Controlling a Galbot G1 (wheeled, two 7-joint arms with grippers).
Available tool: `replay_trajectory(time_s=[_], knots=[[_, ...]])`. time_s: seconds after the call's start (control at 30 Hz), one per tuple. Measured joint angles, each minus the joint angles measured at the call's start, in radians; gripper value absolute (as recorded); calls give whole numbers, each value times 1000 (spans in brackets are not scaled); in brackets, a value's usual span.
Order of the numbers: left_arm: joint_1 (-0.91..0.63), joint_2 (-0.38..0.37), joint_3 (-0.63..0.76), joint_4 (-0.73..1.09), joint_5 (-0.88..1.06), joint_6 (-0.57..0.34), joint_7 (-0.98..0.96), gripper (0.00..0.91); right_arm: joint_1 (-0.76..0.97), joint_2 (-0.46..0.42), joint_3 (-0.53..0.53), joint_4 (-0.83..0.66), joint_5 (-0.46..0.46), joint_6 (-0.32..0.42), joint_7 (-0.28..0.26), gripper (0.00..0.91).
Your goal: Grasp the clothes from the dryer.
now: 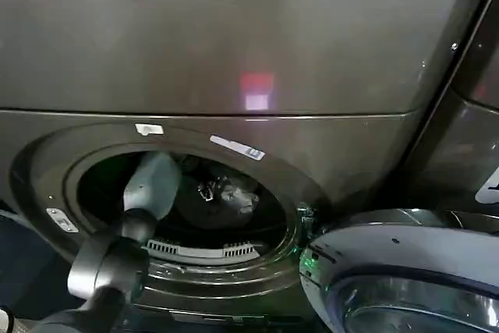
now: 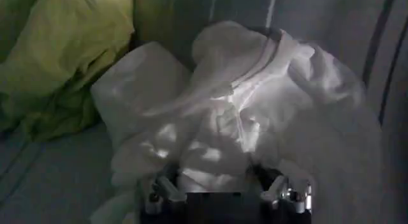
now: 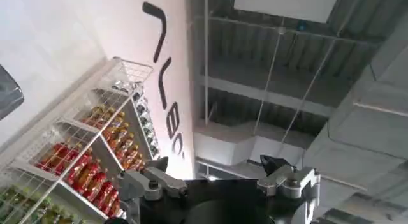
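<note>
Reaching through the dryer's [image 1: 234,52] round porthole, the left gripper [image 2: 226,192] has its fingers spread wide around a fold of the whitish garment [image 2: 248,110], beside the yellow-green garment [image 2: 60,50]. Raised toward the ceiling, the right gripper [image 3: 220,177] stands wide open, empty.

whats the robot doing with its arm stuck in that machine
It is reaching for laundry. The left arm goes through the open porthole of the dryer, and the left gripper sits right against the whitish garment in the drum, fingers open on either side of a fold, not closed on it yet. A yellow-green garment lies beside the white one, untouched. The right gripper is open and empty, pointing up toward the ceiling, away from the dryer.
</note>
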Motion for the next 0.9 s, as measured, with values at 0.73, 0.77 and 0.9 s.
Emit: replay_trajectory(time_s=[0.73,0.77,0.9], knots=[[-14,17,15,-33,-39,-1,-4,0,10,5,-16,10,-2,2,1,907],[-15,19,17,-36,-42,-1,-4,0,11,6,-17,10,-2,2,1,907],[-19,20,20,-38,-47,1,-5,0,13,7,-21,12,-2,2,1,907]])
